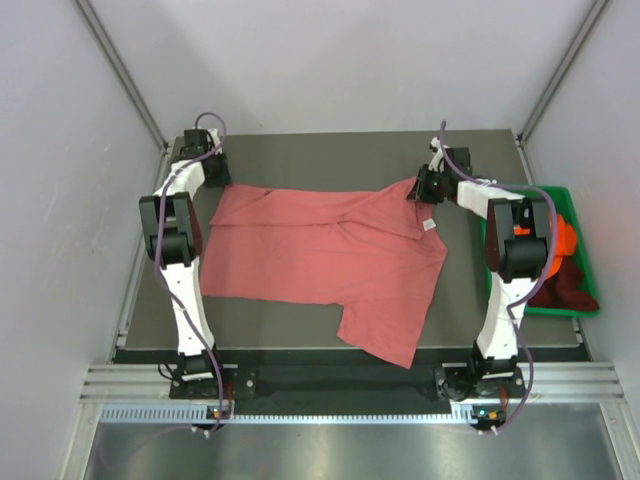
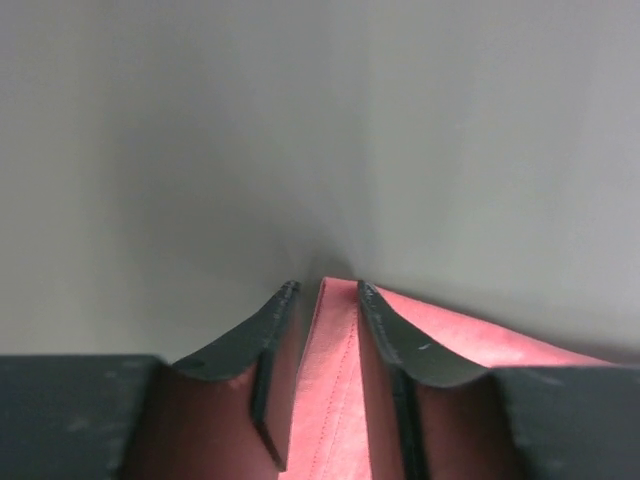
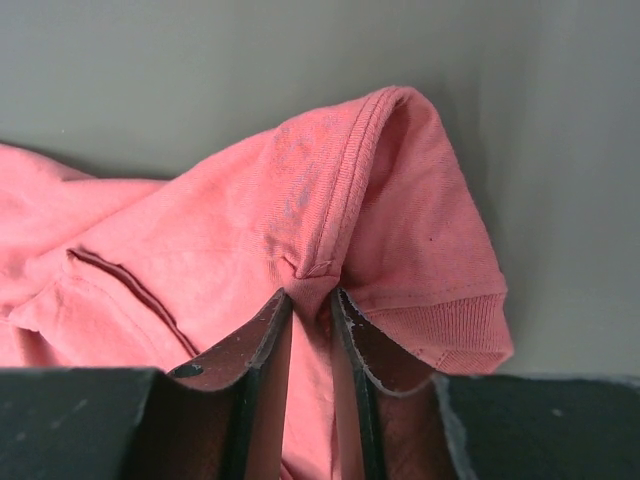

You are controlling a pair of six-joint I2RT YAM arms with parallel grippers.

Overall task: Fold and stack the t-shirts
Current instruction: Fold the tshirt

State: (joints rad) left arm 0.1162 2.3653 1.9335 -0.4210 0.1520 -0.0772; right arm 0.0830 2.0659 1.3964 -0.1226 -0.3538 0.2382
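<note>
A salmon-pink t-shirt [image 1: 320, 250] lies spread across the dark table, one flap hanging toward the near edge. At the shirt's far left corner my left gripper [image 1: 213, 172] is low. In the left wrist view a stitched hem of the shirt [image 2: 330, 400] stands between its narrow jaws up to the left gripper [image 2: 328, 287] tips. My right gripper [image 1: 424, 188] is at the far right corner. There the right gripper [image 3: 310, 295] pinches bunched fabric of the shirt [image 3: 230, 230] just below the ribbed collar seam.
A green bin [image 1: 555, 190] stands at the table's right edge, behind my right arm. It holds a bright orange t-shirt [image 1: 566, 238] and a dark maroon one [image 1: 570, 285]. Grey walls close in the table on the far, left and right sides.
</note>
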